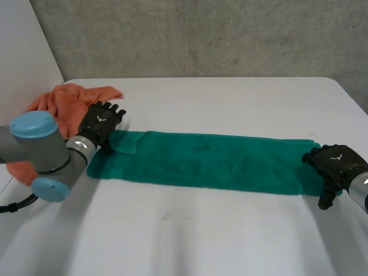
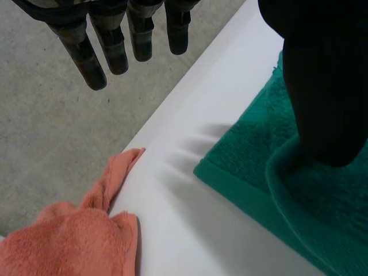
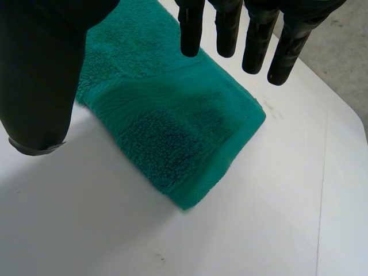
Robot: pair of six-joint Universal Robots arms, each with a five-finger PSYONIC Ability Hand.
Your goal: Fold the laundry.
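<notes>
Head view has the green towel [image 1: 201, 164] lying as a long strip from nine to three o'clock across the white table [image 1: 230, 98]. The left hand [image 1: 102, 123] is at its nine o'clock end and the right hand [image 1: 336, 165] at its three o'clock end. Both hands are released. The left one's fingers [image 2: 115, 52] hang straight, clear of the cloth, while its thumb [image 2: 322, 92] rests on a small turned-over flap at the towel's corner. The right one's fingers [image 3: 259, 40] are straight above the towel's end, with its thumb [image 3: 40, 86] over bare table just beside it, grasping nothing. The likelier trouble is on the left: closing there could catch just the loose flap, so the corner peels up and the fold comes out crooked. An orange cloth [image 1: 63, 103] bunched at ten o'clock, near that hand, could get snagged too. On the right the end looks doubled, so a shallow pinch may lift only one layer
</notes>
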